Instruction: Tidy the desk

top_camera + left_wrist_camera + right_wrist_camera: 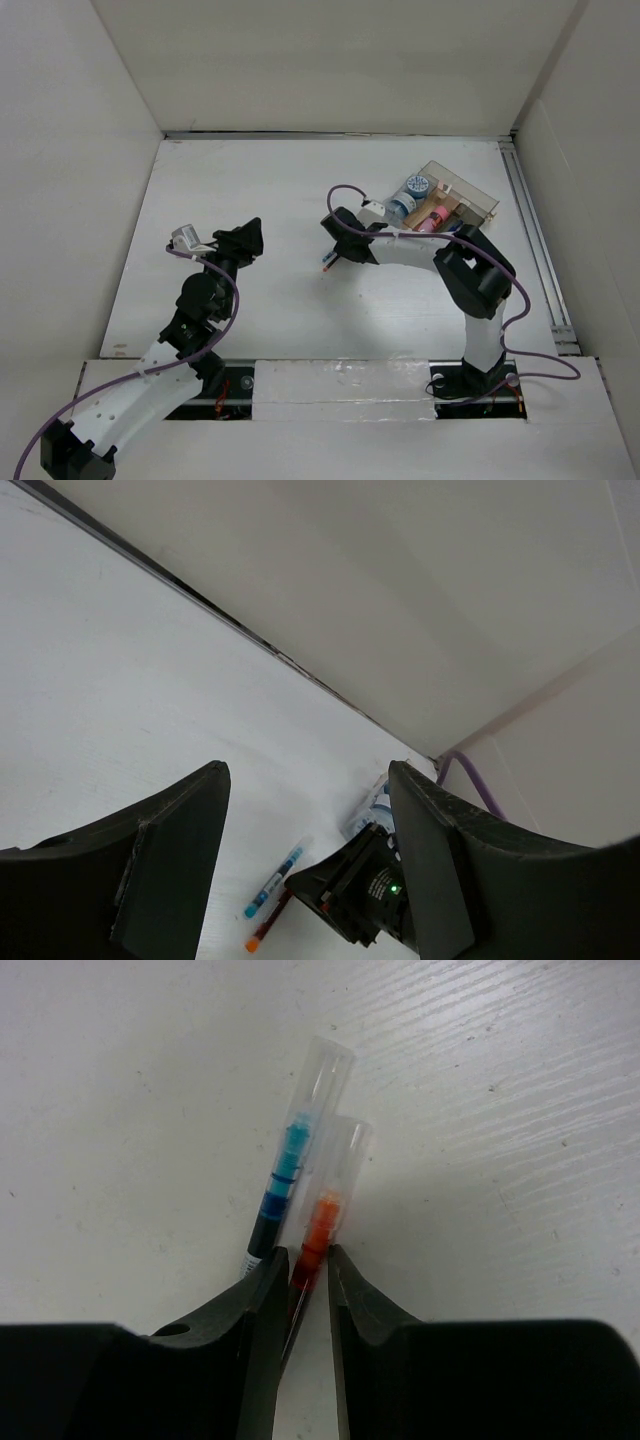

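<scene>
The desk (260,190) is a white tabletop between white walls. Two capped pens lie side by side near its middle: a blue pen (285,1175) and an orange pen (322,1230). My right gripper (305,1260) is low over them, its jaws slightly open on either side of the orange pen's barrel, with the blue pen just outside the left jaw. In the top view the right gripper (332,258) points left at the pens. My left gripper (308,770) hangs open above the desk with nothing between its fingers; past it show the blue pen (272,883) and orange pen (268,925).
A clear plastic compartment box (455,200) stands at the back right, holding a blue-and-white roll (416,186) and a pink item (432,220). A metal rail (535,240) runs along the desk's right edge. White panels wall the left, back and right.
</scene>
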`<state>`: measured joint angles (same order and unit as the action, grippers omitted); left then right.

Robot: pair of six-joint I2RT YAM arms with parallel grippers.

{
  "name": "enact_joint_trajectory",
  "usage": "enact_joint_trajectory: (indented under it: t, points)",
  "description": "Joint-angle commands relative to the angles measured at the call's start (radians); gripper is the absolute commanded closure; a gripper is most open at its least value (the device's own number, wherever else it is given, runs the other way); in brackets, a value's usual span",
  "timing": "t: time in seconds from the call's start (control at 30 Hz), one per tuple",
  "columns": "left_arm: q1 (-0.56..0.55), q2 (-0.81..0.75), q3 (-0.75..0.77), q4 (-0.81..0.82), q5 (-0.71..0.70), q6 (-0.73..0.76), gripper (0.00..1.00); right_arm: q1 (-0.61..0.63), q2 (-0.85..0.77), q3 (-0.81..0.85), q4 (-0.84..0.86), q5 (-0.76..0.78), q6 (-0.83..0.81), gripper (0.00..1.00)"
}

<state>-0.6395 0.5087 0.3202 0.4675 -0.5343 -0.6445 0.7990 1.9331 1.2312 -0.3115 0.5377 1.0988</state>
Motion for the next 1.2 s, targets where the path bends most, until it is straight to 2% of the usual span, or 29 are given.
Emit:
enact_joint_trajectory:
  t: [0.0, 0.27, 0.43, 0.47, 0.53, 0.77, 0.83, 0.87, 0.93, 1.17]
  points:
    - [-0.002, -0.002, 0.026, 0.042, -0.004, 0.011, 0.39, -0.003, 0.013, 0.027, -0.012, -0.001, -0.004, 0.72]
    - [-0.002, -0.002, 0.028, 0.040, -0.007, 0.011, 0.39, -0.003, -0.003, 0.016, -0.064, 0.027, 0.006, 0.73]
    - [-0.002, 0.002, 0.026, 0.042, -0.007, 0.011, 0.39, -0.003, -0.089, -0.090, -0.080, 0.027, 0.030, 0.87]
    - [-0.002, 0.002, 0.028, 0.042, -0.006, 0.011, 0.39, -0.003, -0.126, -0.117, -0.081, 0.027, 0.044, 0.96]
    - [-0.002, 0.002, 0.029, 0.040, -0.007, 0.011, 0.39, -0.003, -0.135, -0.139, -0.081, 0.031, 0.050, 1.00]
    - [-0.002, -0.004, 0.028, 0.040, -0.003, 0.013, 0.39, -0.036, -0.322, -0.170, -0.081, 0.132, 0.070, 1.00]
    - [-0.002, -0.004, 0.029, 0.040, -0.001, 0.013, 0.39, -0.099, -0.396, -0.171, -0.072, 0.151, 0.050, 1.00]
    - [-0.002, -0.007, 0.029, 0.042, 0.008, 0.013, 0.39, -0.182, -0.449, -0.183, -0.061, 0.174, 0.017, 1.00]
    - [-0.002, -0.007, 0.029, 0.042, 0.008, 0.011, 0.39, -0.211, -0.463, -0.194, -0.063, 0.201, 0.004, 1.00]
    - [-0.002, -0.009, 0.026, 0.045, 0.016, 0.008, 0.39, -0.492, -0.548, -0.246, -0.046, 0.274, -0.057, 1.00]
